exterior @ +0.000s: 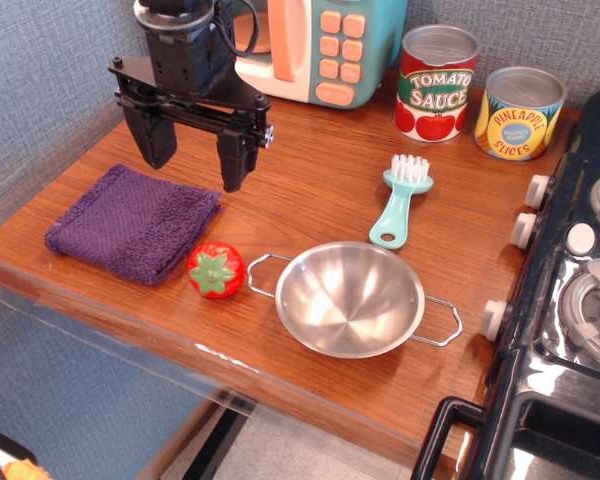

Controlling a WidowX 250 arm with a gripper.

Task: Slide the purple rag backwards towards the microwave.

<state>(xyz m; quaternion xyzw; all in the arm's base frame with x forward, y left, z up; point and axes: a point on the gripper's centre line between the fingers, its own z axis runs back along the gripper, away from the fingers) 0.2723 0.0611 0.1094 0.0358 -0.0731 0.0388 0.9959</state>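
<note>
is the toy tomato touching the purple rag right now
Not touching, as far as the single camera view shows: the tomato sits just off the right side of the purple rag, with a thin strip of wood visible between them there.

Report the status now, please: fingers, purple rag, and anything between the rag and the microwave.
Gripper open, fingers above the wood, behind the purple rag, holding nothing. Rag flat near front-left edge. Only the gripper stands before the microwave; tomato sits close to rag's right side, not touching.

Just one camera here, up high off the front edge of the wooden counter [310, 190], looking down. It faces back toward the microwave [320, 45], pretty close in.
</note>
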